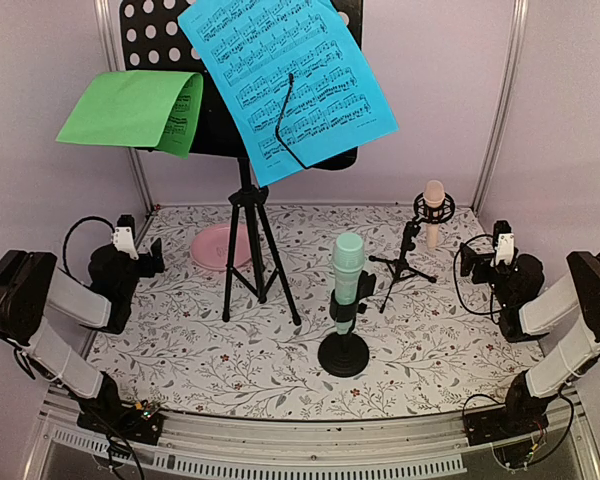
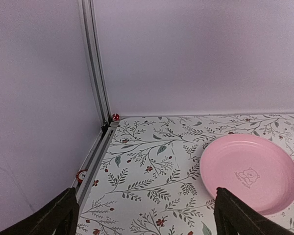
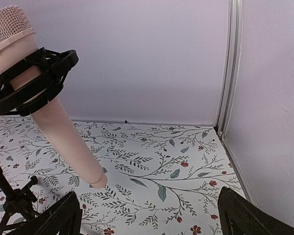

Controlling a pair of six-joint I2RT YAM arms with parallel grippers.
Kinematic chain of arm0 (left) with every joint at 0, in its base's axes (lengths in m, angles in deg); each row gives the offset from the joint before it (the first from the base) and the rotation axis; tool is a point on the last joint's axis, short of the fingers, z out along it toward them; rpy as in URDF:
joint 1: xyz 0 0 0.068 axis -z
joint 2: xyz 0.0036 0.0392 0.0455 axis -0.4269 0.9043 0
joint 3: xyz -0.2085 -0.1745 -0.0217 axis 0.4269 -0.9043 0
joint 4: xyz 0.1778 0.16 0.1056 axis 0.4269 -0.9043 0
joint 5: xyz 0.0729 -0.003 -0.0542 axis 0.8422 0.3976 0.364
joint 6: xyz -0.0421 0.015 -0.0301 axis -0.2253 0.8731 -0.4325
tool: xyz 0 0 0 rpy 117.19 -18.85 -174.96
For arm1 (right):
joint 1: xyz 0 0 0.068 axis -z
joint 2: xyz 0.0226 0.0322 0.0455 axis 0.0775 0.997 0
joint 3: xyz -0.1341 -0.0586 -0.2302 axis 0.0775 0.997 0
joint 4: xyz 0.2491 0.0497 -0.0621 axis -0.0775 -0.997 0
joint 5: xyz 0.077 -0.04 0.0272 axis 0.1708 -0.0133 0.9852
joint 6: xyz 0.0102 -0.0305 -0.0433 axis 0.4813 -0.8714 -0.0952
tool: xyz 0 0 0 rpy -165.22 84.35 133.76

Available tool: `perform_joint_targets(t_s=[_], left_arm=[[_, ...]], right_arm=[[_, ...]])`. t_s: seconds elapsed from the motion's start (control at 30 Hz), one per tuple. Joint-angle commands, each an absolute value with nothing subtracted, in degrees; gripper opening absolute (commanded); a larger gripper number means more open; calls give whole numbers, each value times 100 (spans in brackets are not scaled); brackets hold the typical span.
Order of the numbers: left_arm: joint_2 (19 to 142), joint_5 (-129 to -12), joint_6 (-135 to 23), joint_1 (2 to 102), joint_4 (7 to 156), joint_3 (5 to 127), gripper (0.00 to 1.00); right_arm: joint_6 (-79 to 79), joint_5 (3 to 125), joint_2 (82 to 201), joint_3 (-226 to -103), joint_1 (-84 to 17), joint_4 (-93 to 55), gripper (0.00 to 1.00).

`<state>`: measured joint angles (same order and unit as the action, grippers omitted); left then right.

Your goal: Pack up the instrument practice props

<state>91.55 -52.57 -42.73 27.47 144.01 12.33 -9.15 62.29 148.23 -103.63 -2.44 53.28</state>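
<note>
Left gripper (image 2: 147, 221) hangs near the left edge of the tabletop with its fingers spread wide and nothing between them, aimed at the far left corner. A white cloth (image 1: 430, 350) printed with leafy twigs and small red flowers covers the whole surface; pale lilac walls (image 1: 40, 150) close three sides, with metal posts (image 1: 500, 110) at the far corners and a slotted rail (image 1: 310, 452) along the near edge. Toward the far edge, left of centre, lies a pink plate (image 2: 250, 171), with a music stand (image 1: 250, 250) on tripod legs just to its right. Its dotted black desk is cut off by the top of the overhead view and mostly covered: a green sheet (image 1: 130, 108) droops over its left side, showing little print, and a blue sheet (image 1: 280, 80) is held tilted under a thin black clip (image 1: 285, 120). Near the middle a mint-green microphone (image 1: 347, 268) stands upright on a round base (image 1: 343, 355). Toward the far right corner a peach microphone (image 3: 63, 132) leans in a cradle on a small tripod (image 1: 405, 262), whose legs are cropped in the right wrist view. By the right edge, the right gripper (image 3: 152, 220) is likewise spread and grasps nothing.
</note>
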Motion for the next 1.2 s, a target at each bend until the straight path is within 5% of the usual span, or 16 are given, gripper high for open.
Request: perform_joint_targets(t_s=[0.0, 0.6, 1.17], left_arm=[[9208, -5222, -4243, 2790, 14443, 1270, 97], [8881, -4994, -4442, 2677, 13784, 1469, 99], [6049, -4665, -6004, 2572, 9214, 2756, 99]], right_arm=[[-981, 5917, 14876, -10213, -400, 5684, 99], [-1035, 5995, 14235, -10423, -409, 4832, 99], [204, 4534, 12482, -11792, -529, 896, 99]])
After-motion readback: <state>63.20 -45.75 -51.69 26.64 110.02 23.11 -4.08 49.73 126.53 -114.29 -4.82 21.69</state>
